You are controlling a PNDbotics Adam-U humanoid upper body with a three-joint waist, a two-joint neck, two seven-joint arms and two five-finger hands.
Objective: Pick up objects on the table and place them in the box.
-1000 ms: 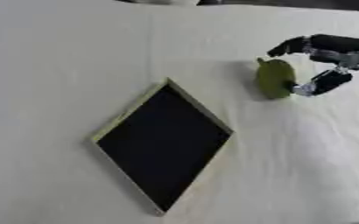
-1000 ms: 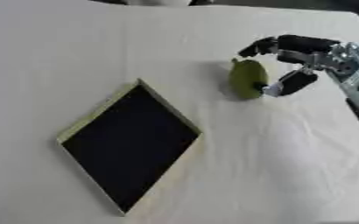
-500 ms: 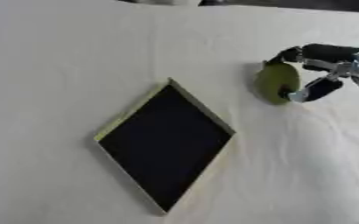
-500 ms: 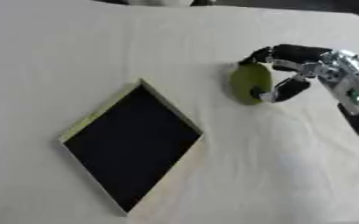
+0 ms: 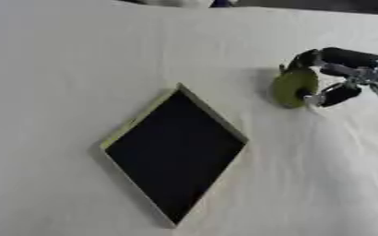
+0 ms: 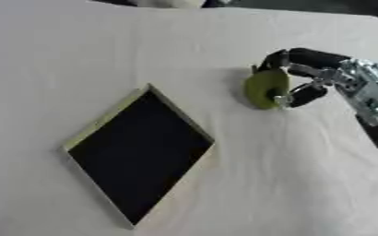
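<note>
white cloth covers the counter, and the shallow box with its dark inside lies turned like a diamond at the middle, nothing in it. off to its right, well apart, the right hand has its fingers and thumb curled round a green pear-like fruit, which sits at or just above the cloth. no object is boxed yet; the carry and the drop remain. the left hand shows in neither view.

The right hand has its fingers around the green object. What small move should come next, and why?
Probably lift it slightly off the cloth. The right hand is curled round the green object, which seems to sit on the table, right of the box.
</note>
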